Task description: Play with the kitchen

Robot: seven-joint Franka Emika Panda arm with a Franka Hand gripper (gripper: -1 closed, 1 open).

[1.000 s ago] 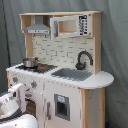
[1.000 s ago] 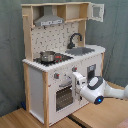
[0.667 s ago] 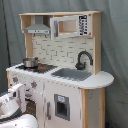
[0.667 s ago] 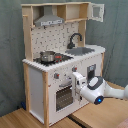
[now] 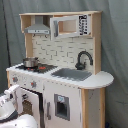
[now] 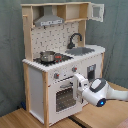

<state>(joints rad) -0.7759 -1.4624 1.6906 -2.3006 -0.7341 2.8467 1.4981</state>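
White and bulky, the gripper (image 6: 79, 83) is pressing up against the front of the kitchen (image 6: 60, 60), at the upper right corner of the oven door (image 6: 64, 96), just below the knobs (image 6: 56, 76); whether the jaws are spread or pinching cannot be told. In the second exterior view, the kitchen is standing on a wooden floor (image 6: 20, 119), a small pot (image 6: 47, 56) sitting on its stovetop (image 6: 52, 58) beside the grey sink (image 6: 82, 50) and black faucet (image 6: 75, 39).
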